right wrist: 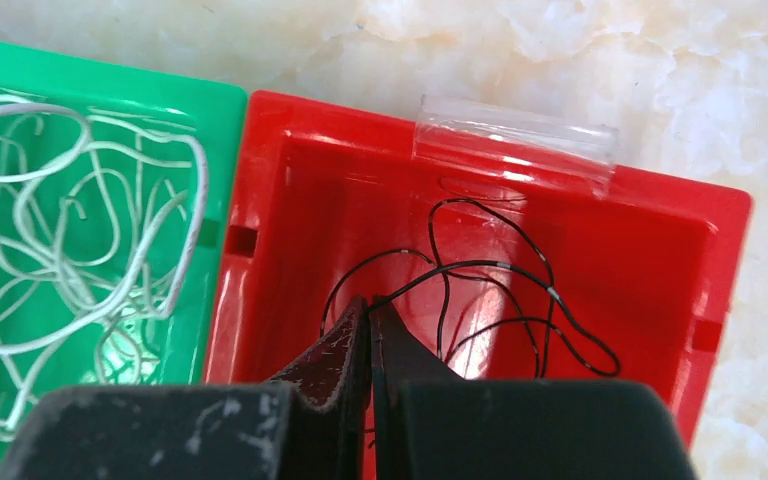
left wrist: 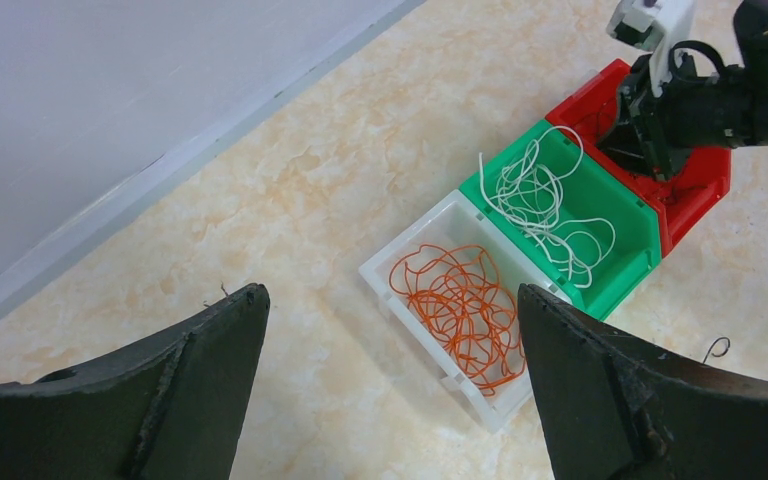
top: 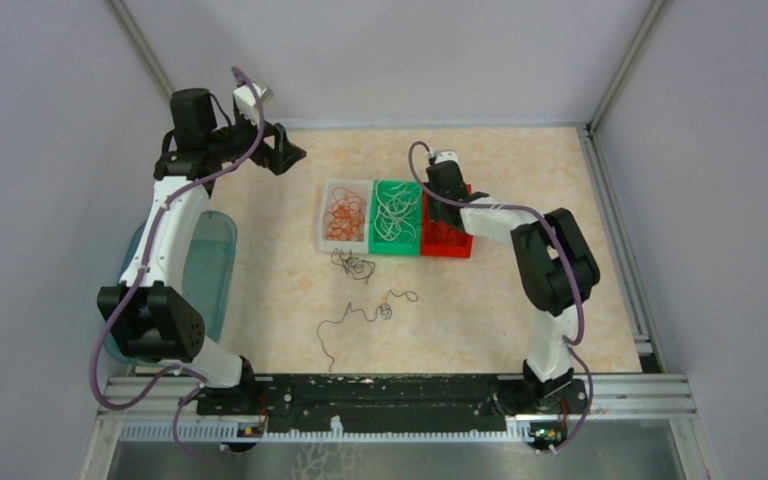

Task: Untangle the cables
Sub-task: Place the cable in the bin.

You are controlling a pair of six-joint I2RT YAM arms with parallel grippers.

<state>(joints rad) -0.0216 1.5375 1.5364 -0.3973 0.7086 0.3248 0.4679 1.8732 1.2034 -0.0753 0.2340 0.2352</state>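
Black cables (right wrist: 460,268) loop just ahead of the right claw (right wrist: 370,305), one strand pinched; white cables (right wrist: 70,240) tangle leftward.

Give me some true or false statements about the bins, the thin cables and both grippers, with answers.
The thin orange cables lie in the white plastic bin. True.
The green plastic bin holds black cables. False: it holds thin white cables.
The left gripper is shut on a cable. False: it is open and empty.
The right gripper is shut on a thin black cable in the red plastic bin. True.
Loose black cables lie on the marble-patterned table near the bins. True.
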